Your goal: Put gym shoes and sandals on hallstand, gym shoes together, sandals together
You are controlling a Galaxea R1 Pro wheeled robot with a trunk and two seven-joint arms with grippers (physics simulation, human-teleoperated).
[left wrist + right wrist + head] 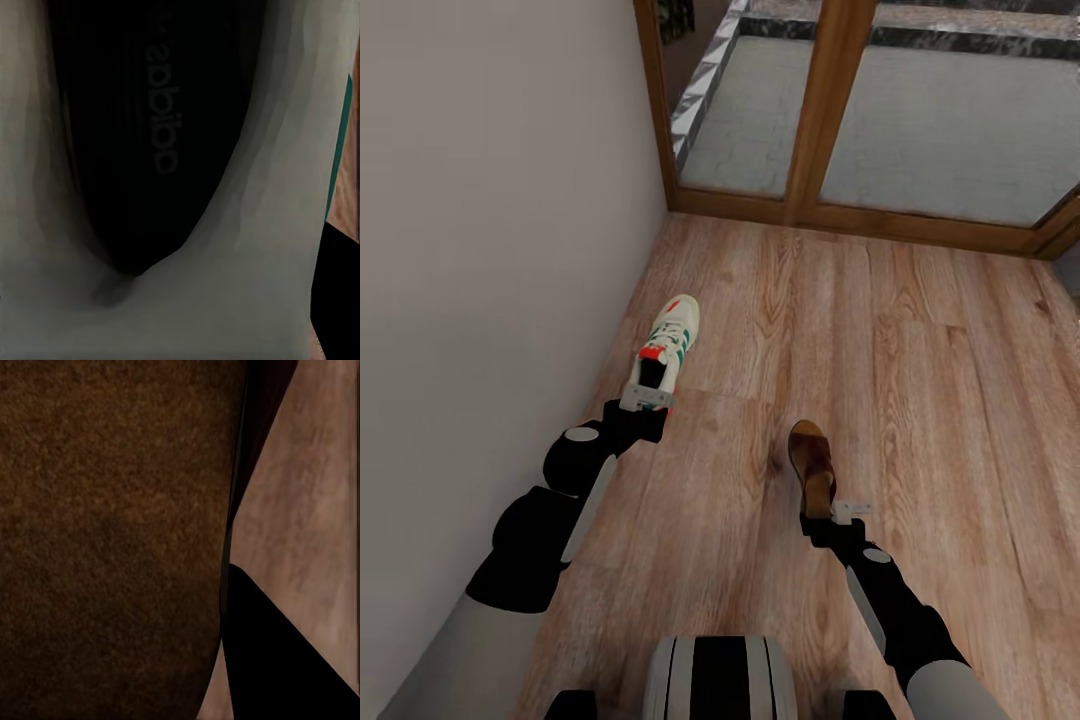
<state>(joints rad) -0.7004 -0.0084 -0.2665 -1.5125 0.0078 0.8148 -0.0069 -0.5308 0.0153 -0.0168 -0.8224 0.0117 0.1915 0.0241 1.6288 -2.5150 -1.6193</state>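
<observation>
While both arms reach down: left gripper (646, 400) at heel of sneaker (670, 350) near wall, jaws apparently closed on heel rim; right gripper (844, 512) at heel of sandal (812, 465), grip likely, jaw gap not discernible. Both shoes seem at or just above floor (920, 400). Nothing racked yet; all placements remain.

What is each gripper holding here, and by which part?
Left gripper holds a gym shoe by its heel; right gripper holds a sandal by its heel end.
</observation>
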